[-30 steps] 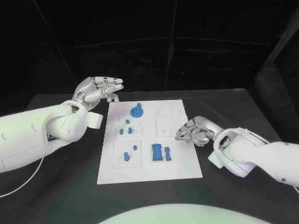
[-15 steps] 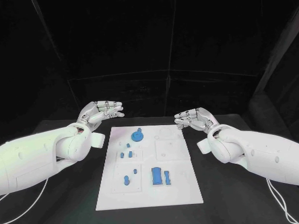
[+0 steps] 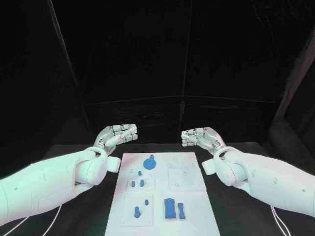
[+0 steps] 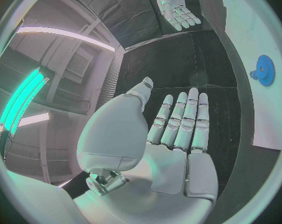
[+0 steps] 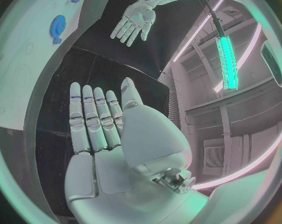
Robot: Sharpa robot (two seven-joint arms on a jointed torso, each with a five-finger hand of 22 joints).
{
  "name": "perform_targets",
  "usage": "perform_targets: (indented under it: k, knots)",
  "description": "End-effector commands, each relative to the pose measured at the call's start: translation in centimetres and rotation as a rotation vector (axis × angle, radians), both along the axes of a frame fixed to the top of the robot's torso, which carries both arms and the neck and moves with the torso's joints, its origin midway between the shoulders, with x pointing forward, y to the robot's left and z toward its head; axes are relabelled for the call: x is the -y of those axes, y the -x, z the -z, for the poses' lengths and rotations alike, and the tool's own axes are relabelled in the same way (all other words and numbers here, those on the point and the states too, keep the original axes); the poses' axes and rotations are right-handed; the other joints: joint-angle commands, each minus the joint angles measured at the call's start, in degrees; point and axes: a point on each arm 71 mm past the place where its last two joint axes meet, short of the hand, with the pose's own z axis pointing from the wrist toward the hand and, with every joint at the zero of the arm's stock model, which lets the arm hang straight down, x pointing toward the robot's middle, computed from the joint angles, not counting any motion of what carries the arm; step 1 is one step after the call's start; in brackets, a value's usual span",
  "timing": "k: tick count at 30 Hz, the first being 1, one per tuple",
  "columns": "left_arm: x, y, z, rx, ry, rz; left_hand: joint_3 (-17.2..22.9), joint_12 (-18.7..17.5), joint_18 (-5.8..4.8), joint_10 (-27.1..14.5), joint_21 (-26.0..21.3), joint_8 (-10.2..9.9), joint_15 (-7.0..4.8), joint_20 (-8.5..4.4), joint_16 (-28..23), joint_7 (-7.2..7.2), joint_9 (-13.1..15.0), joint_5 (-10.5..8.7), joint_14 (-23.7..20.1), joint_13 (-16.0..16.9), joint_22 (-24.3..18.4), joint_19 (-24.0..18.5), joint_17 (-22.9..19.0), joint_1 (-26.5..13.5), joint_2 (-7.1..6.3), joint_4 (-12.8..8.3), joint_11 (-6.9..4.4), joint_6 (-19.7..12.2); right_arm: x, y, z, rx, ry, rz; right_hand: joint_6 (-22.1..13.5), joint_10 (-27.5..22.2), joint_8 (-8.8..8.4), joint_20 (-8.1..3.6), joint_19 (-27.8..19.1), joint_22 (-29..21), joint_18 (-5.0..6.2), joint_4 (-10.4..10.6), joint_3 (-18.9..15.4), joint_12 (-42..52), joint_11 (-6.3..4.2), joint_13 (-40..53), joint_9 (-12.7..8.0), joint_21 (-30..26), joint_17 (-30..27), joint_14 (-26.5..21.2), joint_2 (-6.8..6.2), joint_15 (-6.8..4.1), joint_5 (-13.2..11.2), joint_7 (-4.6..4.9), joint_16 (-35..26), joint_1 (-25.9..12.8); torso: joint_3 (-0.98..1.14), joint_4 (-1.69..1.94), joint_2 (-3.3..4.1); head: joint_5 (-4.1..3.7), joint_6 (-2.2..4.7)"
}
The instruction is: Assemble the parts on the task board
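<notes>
Both hands have moved level since 1 s ago, now held up past the board's far end. Task board [image 3: 194,216]: white plate, mid-table. Parts [image 3: 171,208]: blue, small; near end rect. blocks, far end gear-like disc [image 3: 149,162]. Likely light, rigid, slick; pinch by edges. Left hand [image 3: 116,134], right hand [image 3: 201,137]: holding nothing, fingers straight, side by side.

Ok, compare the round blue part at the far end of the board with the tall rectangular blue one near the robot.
The round part is a disc with a small knob at its far edge; the rectangular part is a long straight block. The round part sits at the board's far end, left of centre; the rectangular part lies at the near end. Both are blue, rest on the board, and neither hand touches them.
</notes>
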Motion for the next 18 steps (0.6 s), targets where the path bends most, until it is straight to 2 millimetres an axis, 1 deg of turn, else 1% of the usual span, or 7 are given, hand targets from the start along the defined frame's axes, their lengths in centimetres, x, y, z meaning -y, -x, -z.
perform_targets:
  k: [1, 10, 12, 14, 15, 16, 18]
  knots:
    - [0.0, 0.1, 0.0, 0.001, 0.000, 0.001, -3.7, -3.8, -2.93, -15.6, -4.1, -3.6, -3.14, -5.08, -2.7, -3.16, -3.6, -3.33, -15.5, -3.6, -4.9, -12.0, -5.0, -22.5, 3.58, -2.2, -3.85, -14.7, 0.0, 0.1, 0.0, 0.000, 0.001, 0.002, -16.6, -18.5, -3.77, -4.27, -16.2, -5.8, -2.95, -1.9, 4.9, -4.1, -3.06, -3.6, -4.0, -2.2, -4.1, -18.2, -2.86, -2.69, -2.8, -3.62, -3.8, -25.9, 0.02, 0.02, 0.00, -0.19, -0.45]
    - [1.2, 1.5, 0.2, -0.002, -0.013, -0.046, -6.1, -3.8, -4.33, -26.5, -4.1, -3.6, -5.37, -8.61, -4.5, -5.31, -3.6, -3.33, -26.4, -3.6, -8.3, -20.3, -5.0, -38.0, 3.58, -6.9, -6.44, -25.0, -0.4, 1.7, -0.6, -0.007, -0.054, 0.072, -28.0, -31.2, -3.77, -7.31, -27.6, -9.7, -4.05, -1.9, 8.2, -4.1, -5.17, -3.6, -4.0, -7.0, -4.1, -30.9, -4.79, -4.50, -4.8, -6.18, -3.8, -43.9, 0.98, 0.86, -0.20, 0.31, -3.23]
    - [1.6, 2.2, 0.2, -0.003, -0.019, -0.065, -6.6, -3.8, -4.54, -28.4, -4.1, -3.6, -5.76, -9.24, -8.6, -5.68, -3.6, -3.33, -28.3, -3.6, -8.9, -21.8, -5.0, -40.8, 3.58, -6.9, -6.91, -26.8, -0.6, 2.3, -0.8, -0.012, -0.074, 0.101, -30.2, -33.5, -3.77, -7.89, -29.7, -10.5, -4.54, -1.9, 8.9, -4.1, -5.58, -3.6, -4.0, -7.0, -4.1, -33.2, -5.14, -8.59, -5.2, -6.68, -3.8, -47.3, 1.12, 0.99, -0.23, 0.38, -3.63]
    - [2.3, 3.1, 0.1, -0.003, -0.027, -0.093, -7.1, -3.8, -5.11, -30.6, -4.1, -3.6, -6.20, -9.93, -8.6, -6.09, -3.6, -3.33, -30.5, -3.6, -9.6, -23.5, -5.0, -43.8, 3.58, -6.9, -7.42, -28.8, -0.8, 3.4, -1.2, -0.023, -0.101, 0.143, -32.2, -35.7, -3.77, -8.42, -31.7, -11.2, -4.86, -1.9, 9.5, -4.1, -5.94, -3.6, -4.0, -7.0, -4.1, -35.4, -9.26, -8.59, -9.4, -7.13, -3.8, -50.3, 1.18, 1.04, -0.24, 0.42, -3.82]
    - [2.5, 3.5, 0.1, -0.002, -0.031, -0.106, -7.3, -3.8, -5.14, -31.4, -4.1, -3.6, -6.36, -10.19, -8.6, -10.22, -3.6, -3.33, -31.3, -3.6, -9.9, -24.1, -5.0, -45.0, 3.58, -6.9, -7.62, -29.6, -0.9, 3.9, -1.3, -0.029, -0.112, 0.161, -33.0, -36.6, -3.77, -8.66, -32.5, -11.5, -5.17, -1.9, 9.7, -4.1, -10.02, -3.6, -4.0, -7.0, -4.1, -36.3, -9.26, -8.59, -9.4, -7.34, -3.8, -51.6, 1.18, 1.04, -0.24, 0.42, -3.82]
    - [2.8, 4.0, 0.0, -0.002, -0.035, -0.118, -7.4, -3.8, -5.14, -32.0, -4.1, -3.6, -10.43, -10.37, -8.6, -10.22, -3.6, -3.33, -31.9, -3.6, -10.0, -24.5, -5.0, -45.7, 3.58, -6.9, -7.75, -30.1, -1.0, 4.3, -1.5, -0.035, -0.121, 0.177, -33.8, -37.4, -3.77, -8.85, -33.3, -11.7, -5.16, -1.9, 10.0, -4.1, -10.02, -3.6, -4.0, -7.0, -4.1, -37.1, -9.26, -8.59, -9.4, -7.50, -3.8, -52.8, 1.18, 1.04, -0.24, 0.42, -3.82]
    - [3.2, 4.7, -0.2, 0.000, -0.041, -0.141, -11.6, -3.8, -5.14, -33.5, -4.1, -3.6, -10.43, -10.85, -8.6, -10.22, -3.6, -3.33, -33.3, -3.6, -10.5, -25.7, -5.0, -47.8, 3.58, -6.9, -8.08, -31.5, -1.1, 5.1, -1.8, -0.047, -0.137, 0.206, -35.3, -39.1, -3.77, -9.26, -34.8, -12.2, -5.16, -1.9, 10.4, -4.1, -10.02, -3.6, -4.0, -7.0, -4.1, -38.8, -9.26, -8.59, -9.4, -7.86, -3.8, -55.2, 1.18, 1.04, -0.24, 0.42, -3.82]
